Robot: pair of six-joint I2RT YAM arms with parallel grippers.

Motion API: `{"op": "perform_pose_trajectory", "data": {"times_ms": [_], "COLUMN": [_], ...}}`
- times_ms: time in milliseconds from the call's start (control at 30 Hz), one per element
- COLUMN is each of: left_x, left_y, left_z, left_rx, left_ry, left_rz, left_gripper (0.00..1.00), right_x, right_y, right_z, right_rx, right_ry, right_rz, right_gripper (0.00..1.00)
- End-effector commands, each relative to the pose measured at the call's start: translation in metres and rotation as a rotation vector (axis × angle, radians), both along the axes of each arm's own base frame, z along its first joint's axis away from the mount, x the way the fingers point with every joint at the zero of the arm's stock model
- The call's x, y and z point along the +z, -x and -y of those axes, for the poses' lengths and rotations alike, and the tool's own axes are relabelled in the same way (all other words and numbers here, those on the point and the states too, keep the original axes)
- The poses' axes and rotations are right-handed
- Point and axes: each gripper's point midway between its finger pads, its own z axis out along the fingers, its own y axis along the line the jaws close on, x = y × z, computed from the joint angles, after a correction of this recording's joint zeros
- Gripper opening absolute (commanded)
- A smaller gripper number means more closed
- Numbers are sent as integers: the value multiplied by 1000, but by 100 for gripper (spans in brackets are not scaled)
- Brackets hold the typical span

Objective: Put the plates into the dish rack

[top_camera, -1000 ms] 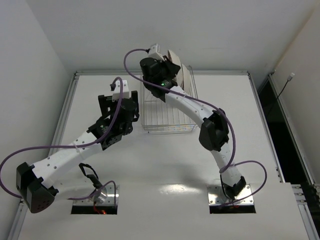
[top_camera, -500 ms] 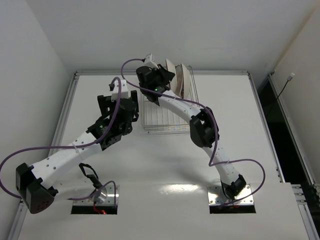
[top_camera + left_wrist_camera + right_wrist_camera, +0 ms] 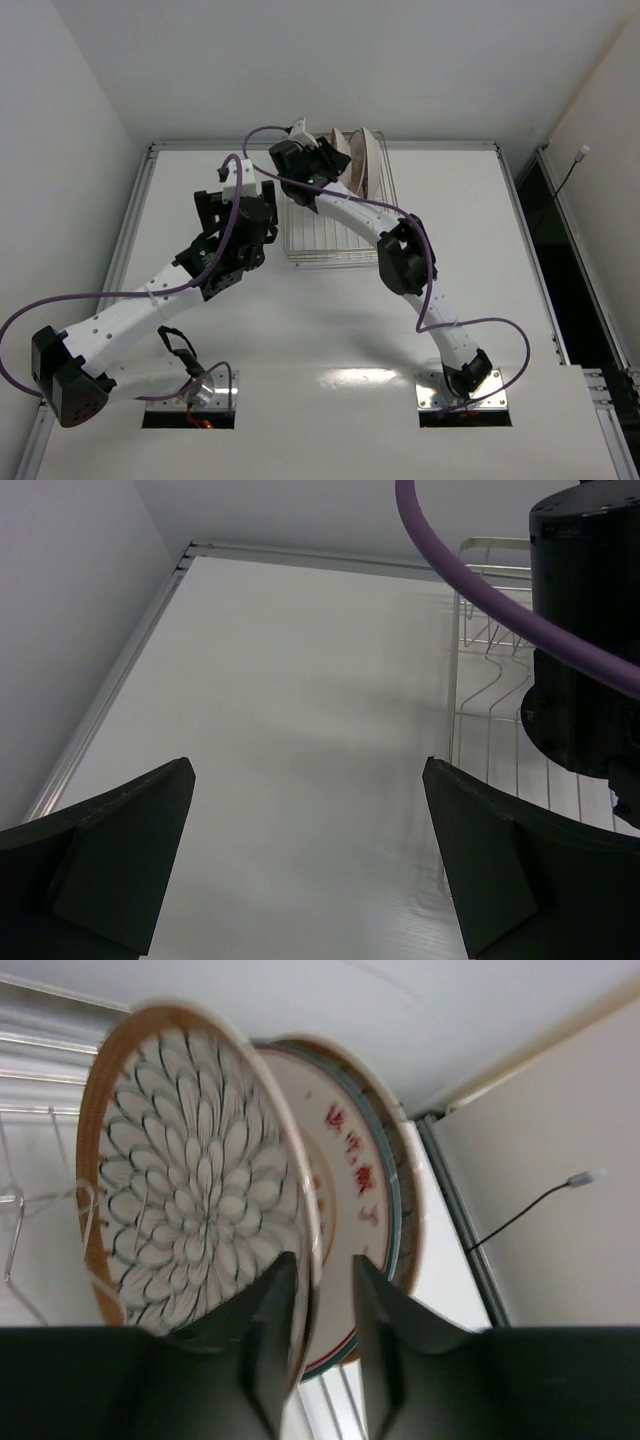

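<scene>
The left gripper (image 3: 308, 780) hangs with fingers spread wide above the table (image 3: 290, 670), just left of the dish rack (image 3: 318, 243). The right gripper (image 3: 322, 1272) has its fingers slightly apart astride the rim of a petal-patterned plate (image 3: 195, 1185), which stands upright in the rack beside a second plate (image 3: 355, 1155).

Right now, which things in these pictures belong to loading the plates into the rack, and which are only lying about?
For the job: brown-rimmed round plate with petal pattern; cream round plate with red marks and green ring; silver wire dish rack; right gripper, astride the petal plate's rim.
Just there: purple cable; white table; left gripper, open and empty.
</scene>
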Motion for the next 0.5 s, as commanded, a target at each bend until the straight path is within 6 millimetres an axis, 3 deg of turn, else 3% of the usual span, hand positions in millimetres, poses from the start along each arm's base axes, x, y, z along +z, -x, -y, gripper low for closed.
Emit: {"op": "perform_pose_trajectory", "data": {"times_ms": [0,33,100,133,167,233,267,300,333,367,467], "left_x": [25,25,25,25,25,25,25,25,25,25,25], "left_y": [3,3,3,3,3,3,3,3,3,3,3], "left_z": [-4,-4,-4,-4,-4,-4,-4,-4,-4,-4,-4], "left_rx": [21,21,21,21,21,21,21,21,21,21,21], "left_ry": [62,62,62,62,62,62,62,62,62,62,62], "left_rz": [64,64,64,64,64,64,64,64,64,64,64], "left_gripper": [100,100,100,100,100,100,100,100,100,100,100], "right_x": [42,51,58,73,65,86,86,89,107,105,123], "right_y": [7,9,12,15,15,24,26,31,35,40,65], "right_z": [3,3,3,3,2,4,2,2,8,10,27], "right_rx": [13,22,41,59,67,93,123,137,160,172,195], "right_ry": [-164,-184,-216,-252,-251,-318,-346,-359,-416,-415,-441], "right_rz": [73,81,82,103,80,98,82,67,85,67,67], "right_gripper": [30,44,54,67,74,84,98,100,100,100,100]}}
